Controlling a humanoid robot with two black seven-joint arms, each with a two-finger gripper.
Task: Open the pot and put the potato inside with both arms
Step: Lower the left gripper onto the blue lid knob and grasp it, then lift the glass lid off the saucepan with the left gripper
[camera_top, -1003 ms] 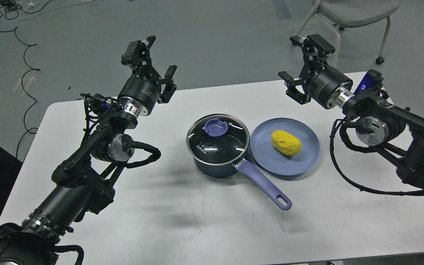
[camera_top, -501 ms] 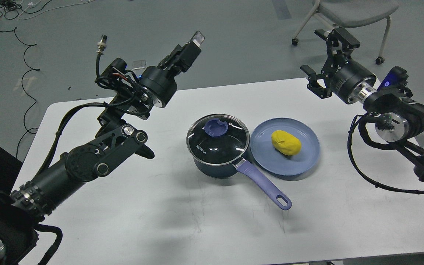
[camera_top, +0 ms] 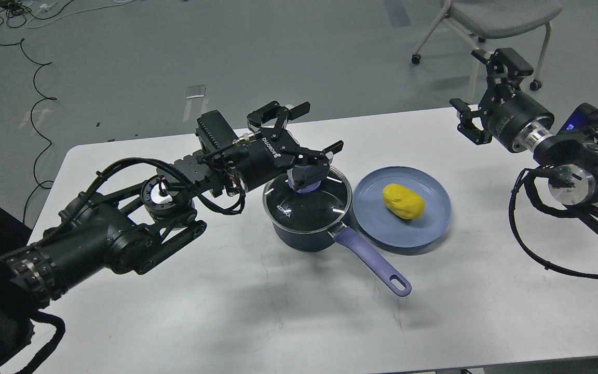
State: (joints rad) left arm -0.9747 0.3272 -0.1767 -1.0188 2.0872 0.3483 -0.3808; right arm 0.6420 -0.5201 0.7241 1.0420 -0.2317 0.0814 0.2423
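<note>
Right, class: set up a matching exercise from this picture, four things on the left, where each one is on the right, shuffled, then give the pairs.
1. yellow oval potato
2. round glass lid
3. left gripper
4. right gripper

A. raised over the table's far right corner
B. open, above the lid's purple knob
C. lying on the flat blue plate
D. resting on the dark navy pot

Pairs: 1-C, 2-D, 3-B, 4-A

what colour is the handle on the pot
Lavender purple; the pot handle shows clearly in the head view, sticking out toward the front right.
</note>
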